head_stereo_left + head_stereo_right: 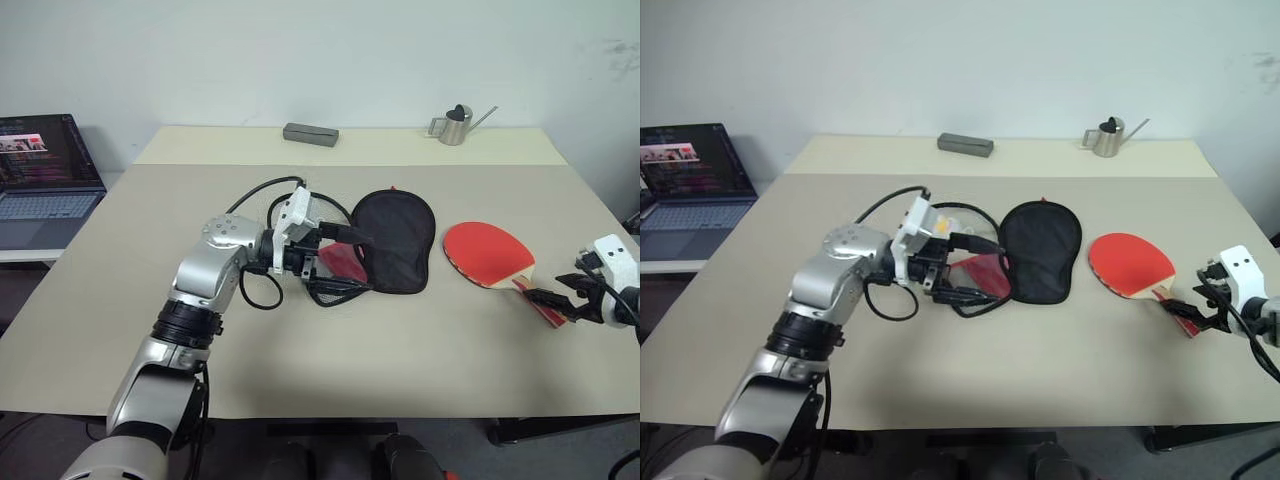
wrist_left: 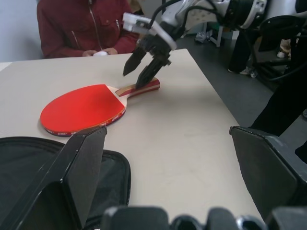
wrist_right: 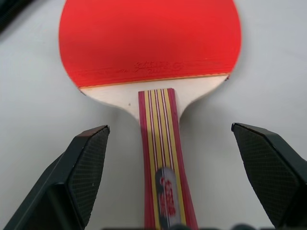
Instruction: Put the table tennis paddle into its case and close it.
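The table tennis paddle (image 1: 487, 253) lies flat on the table, red face up, with its striped handle (image 3: 160, 158) pointing to the right front. My right gripper (image 3: 170, 136) is open and low over the handle, one finger on each side, not closed on it. The black case (image 1: 398, 240) rests left of the paddle, with red lining and mesh showing at its left edge. My left gripper (image 1: 345, 262) hovers open at that edge, pointing right toward the paddle, with nothing between its fingers (image 2: 81, 163).
A laptop (image 1: 45, 175) sits on a side desk at far left. A grey box (image 1: 310, 133) and a small metal watering can (image 1: 455, 125) stand along the table's back edge. A person in a red jacket (image 2: 86, 26) sits beyond the table's right side.
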